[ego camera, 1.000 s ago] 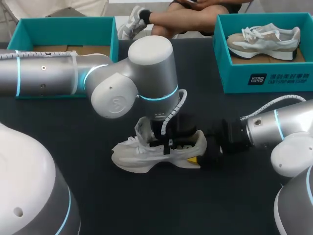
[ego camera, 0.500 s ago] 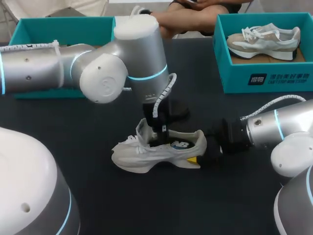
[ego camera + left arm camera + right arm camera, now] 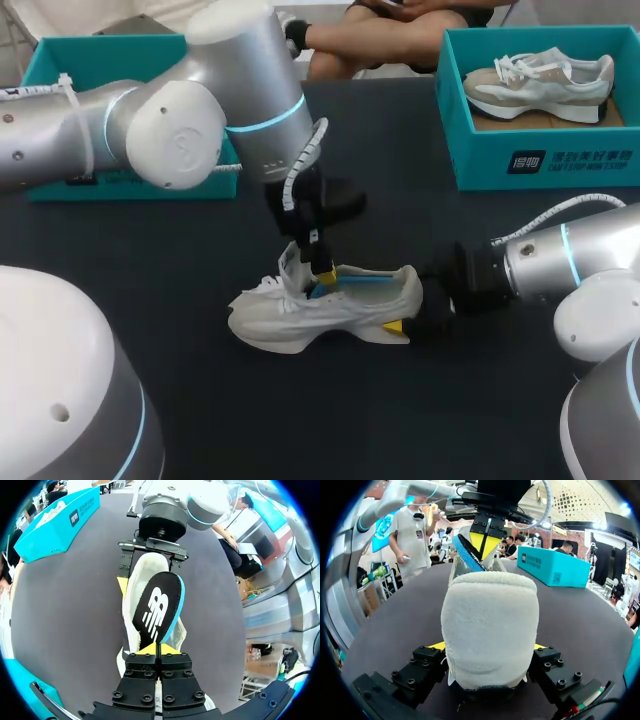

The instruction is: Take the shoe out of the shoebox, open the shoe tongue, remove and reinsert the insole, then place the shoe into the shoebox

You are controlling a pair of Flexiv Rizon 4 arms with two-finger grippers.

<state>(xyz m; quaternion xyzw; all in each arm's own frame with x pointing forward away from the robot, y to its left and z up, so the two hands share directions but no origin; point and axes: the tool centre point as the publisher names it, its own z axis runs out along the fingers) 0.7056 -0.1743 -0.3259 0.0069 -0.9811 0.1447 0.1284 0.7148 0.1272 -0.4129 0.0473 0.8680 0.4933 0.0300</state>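
Dark table (image 3: 300,420): right gripper (image 3: 489,647) clamps fleecy shoe (image 3: 300,318); left gripper (image 3: 156,649) pinches flat insole (image 3: 157,607).

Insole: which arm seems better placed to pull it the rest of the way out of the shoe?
Left, probably. The left pincer is shut on the insole, which tilts up out of the shoe. The right pincer is occupied, shut on the shoe's heel.

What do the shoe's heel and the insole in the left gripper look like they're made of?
The shoe at its heel: fuzzy, matte off-white, likely suede or brushed textile. The insole in the left gripper: thin and curving, black fabric-like top, bright blue edge, probably foam under cloth.
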